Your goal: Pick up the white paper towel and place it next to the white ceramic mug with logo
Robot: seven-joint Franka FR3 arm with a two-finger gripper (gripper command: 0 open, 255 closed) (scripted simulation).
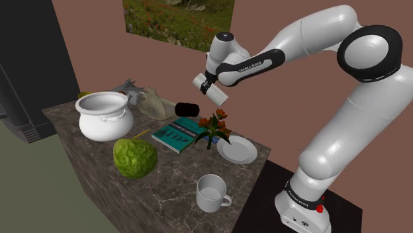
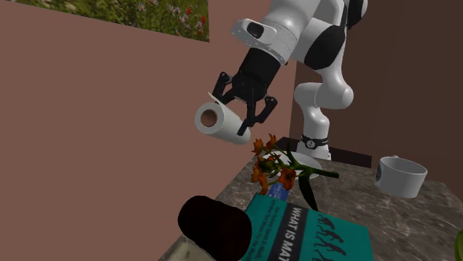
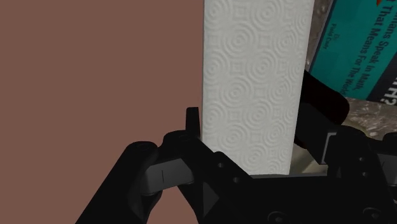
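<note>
Mug (image 1: 212,193) stands at the worktop (image 1: 165,192) front edge. Further back, by the wall (image 1: 99,46), jaws clamped on paper towel roll (image 1: 210,89), held in air, long axis tilted, crosswise to jaws. Mug lies well apart, frontward.

On the table (image 1: 165,198), by the shoulder view: the pot (image 1: 104,116) stands left of the book (image 1: 179,134), the lumpy ball (image 1: 135,157) before it to the left, and the cylinder (image 1: 187,108) just behind it. Flowers (image 1: 214,126) stand just right of it, with the plate (image 1: 237,149) beyond them. The mug (image 1: 212,193) is well before it. The roll (image 1: 216,94), clasped in the gripper (image 1: 210,83), hangs above its far side.
</note>
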